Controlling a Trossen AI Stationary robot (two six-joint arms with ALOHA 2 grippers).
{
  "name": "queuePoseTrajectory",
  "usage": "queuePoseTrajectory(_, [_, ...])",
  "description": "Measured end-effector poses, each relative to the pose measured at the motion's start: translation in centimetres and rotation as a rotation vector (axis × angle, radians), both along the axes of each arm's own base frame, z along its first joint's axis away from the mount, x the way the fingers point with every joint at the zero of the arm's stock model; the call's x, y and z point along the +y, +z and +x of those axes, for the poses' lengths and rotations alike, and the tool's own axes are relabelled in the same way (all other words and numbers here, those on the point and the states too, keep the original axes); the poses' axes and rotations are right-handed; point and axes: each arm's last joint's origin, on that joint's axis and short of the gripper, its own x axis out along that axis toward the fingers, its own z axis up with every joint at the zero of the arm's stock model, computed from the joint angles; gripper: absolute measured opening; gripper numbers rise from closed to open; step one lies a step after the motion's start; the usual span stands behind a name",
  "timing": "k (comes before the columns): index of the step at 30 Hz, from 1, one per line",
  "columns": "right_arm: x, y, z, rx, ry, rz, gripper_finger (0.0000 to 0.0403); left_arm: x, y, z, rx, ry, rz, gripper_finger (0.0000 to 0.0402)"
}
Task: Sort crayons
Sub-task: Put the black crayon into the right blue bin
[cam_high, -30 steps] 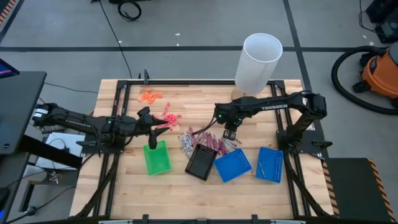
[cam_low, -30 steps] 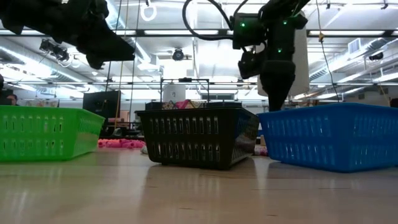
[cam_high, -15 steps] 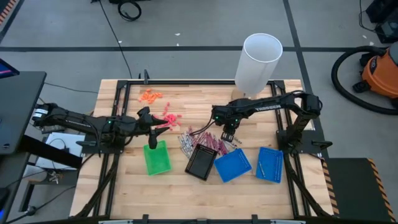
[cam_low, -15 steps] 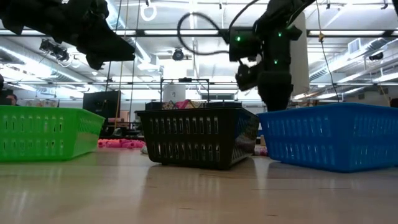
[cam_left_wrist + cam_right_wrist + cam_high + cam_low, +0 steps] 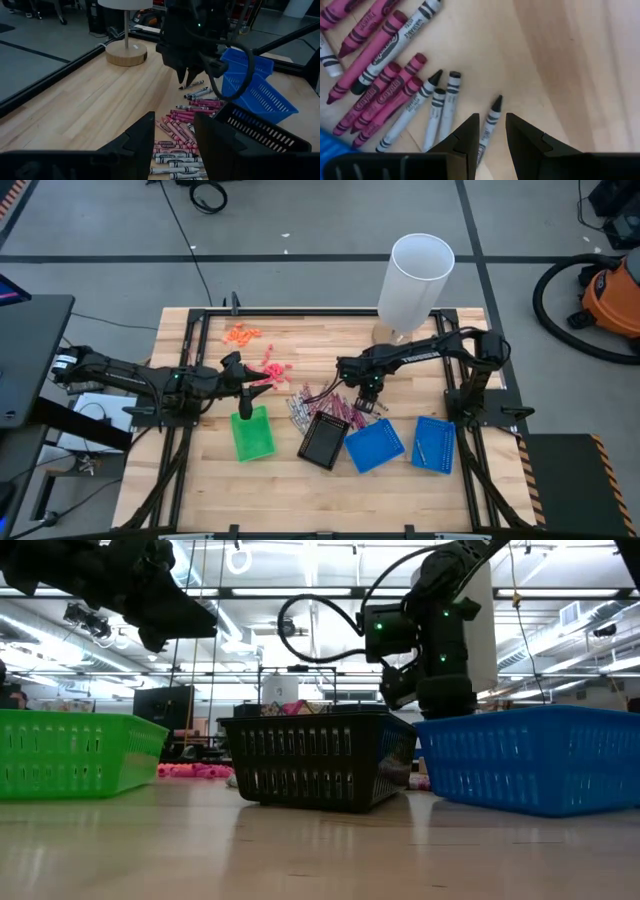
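Observation:
The crayons (image 5: 335,408), pink and grey sticks, lie loose on the wooden table just beyond the trays. My right gripper (image 5: 367,394) points down over the pile's right end, open. In its wrist view its fingertips (image 5: 492,130) stand on either side of one grey crayon (image 5: 491,119) without touching it, with pink crayons (image 5: 375,80) beside it. The left wrist view shows this gripper (image 5: 187,80) a little above the grey crayons (image 5: 197,92). My left gripper (image 5: 243,406) hangs open and empty over the green tray (image 5: 252,433).
A black tray (image 5: 324,441) and two blue trays (image 5: 374,445) (image 5: 434,444) sit in a row near the crayons. A tall white cylinder (image 5: 415,280) stands at the far edge. Orange bits (image 5: 241,334) and coral-red bits (image 5: 272,368) lie at the far left.
My right gripper has come down toward the crayons, sinking behind the trays in the low view, and has rolled slightly. Its fingers have kept the same gap.

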Motion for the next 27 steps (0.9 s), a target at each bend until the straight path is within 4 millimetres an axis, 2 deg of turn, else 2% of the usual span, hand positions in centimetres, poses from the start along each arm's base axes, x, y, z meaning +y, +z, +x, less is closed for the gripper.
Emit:
queuePoseTrajectory(17, [0.0,-1.8,-0.9,-0.001,-0.026,-0.016,0.0102,0.0,0.1,0.0,-0.011,0.0,-0.001,0.0149])
queuePoseTrajectory(27, [0.1,-1.9,-0.9,0.007,-0.028,-0.035,0.0043,0.0,0.1,0.0,-0.014,0.0,-0.002,0.0149])
